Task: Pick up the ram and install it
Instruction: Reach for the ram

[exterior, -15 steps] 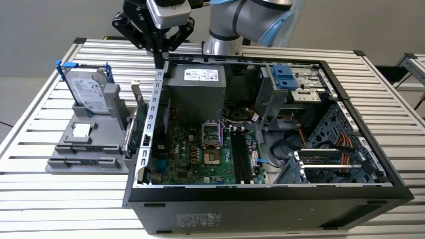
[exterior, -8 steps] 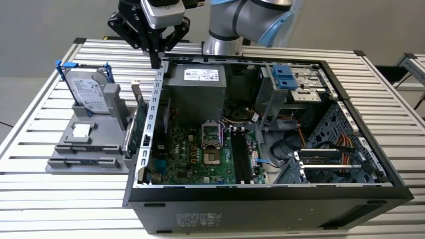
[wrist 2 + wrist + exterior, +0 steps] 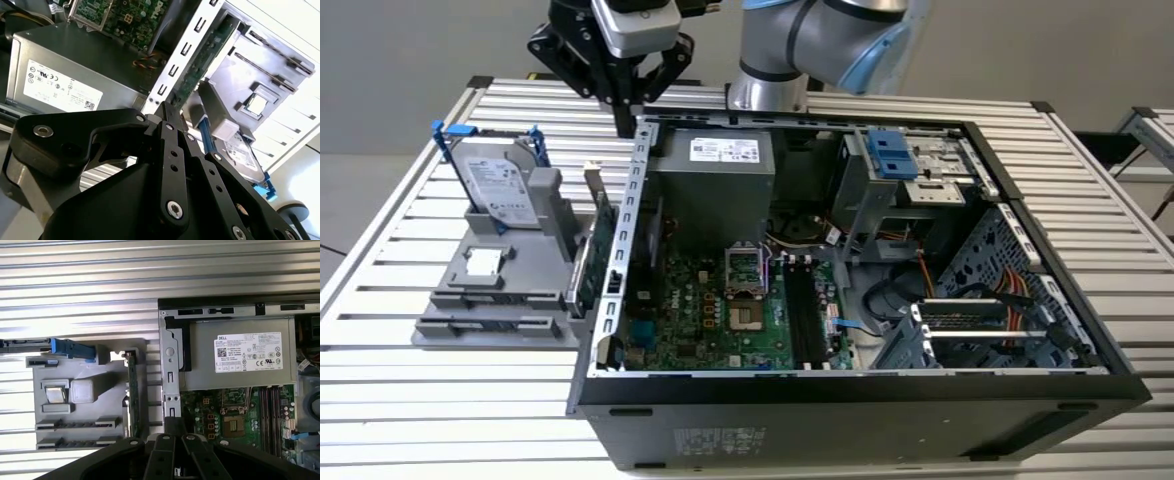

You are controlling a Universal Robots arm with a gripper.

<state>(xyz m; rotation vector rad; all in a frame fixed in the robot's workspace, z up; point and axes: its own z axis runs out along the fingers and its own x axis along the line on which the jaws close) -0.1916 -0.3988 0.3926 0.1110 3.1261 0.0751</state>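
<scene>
so the claw [image 3: 630, 122] is hanging clenched above the far corner of the open PC case [image 3: 854, 420], fingers pinched together and gripping nothing that I'm seeing; the ram [image 3: 75, 424] I'm taking to be the thin dark strip sitting on edge in a long slot of the grey holder [image 3: 440, 330], at the end away from the hard drive [image 3: 500, 185], though I'm not betting on it; I'm reading this as the reach for the pickup, so I'd be opening the fingers before dropping, squeezing the flat faces mid-length, lifting straight up, and staying off the green expansion card [image 3: 594, 255] just beside the case wall; everything is sitting on a ribbed metal surface [image 3: 1067, 170]; plain grey wall [image 3: 400, 40] behind, a second slatted surface [image 3: 1154, 130] poking in at the exterior view's right
</scene>
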